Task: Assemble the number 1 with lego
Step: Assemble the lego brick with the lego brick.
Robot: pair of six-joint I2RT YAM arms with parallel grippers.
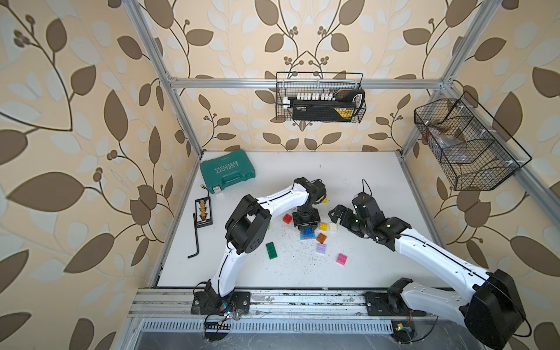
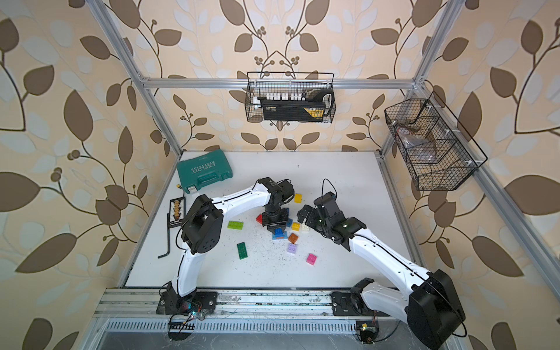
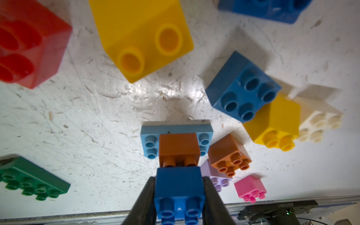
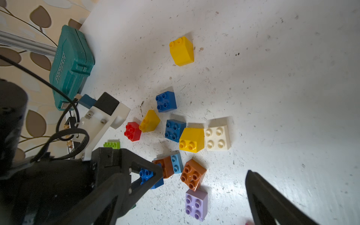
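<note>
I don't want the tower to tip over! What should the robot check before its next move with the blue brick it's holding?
1. The blue brick is held by the left gripper: ok, the jaws are shut on two of its sides.
2. The brown brick sits on the light blue plate: ok.
3. The blue brick is lined up over that brown brick: ok in the left wrist view. Whether they touch: cannot tell.
4. The right gripper is out of the way: ok, it is open, empty and off to the side.
5. There is room around the plate: not on every side. The loose brown brick lies very close to it.
</note>
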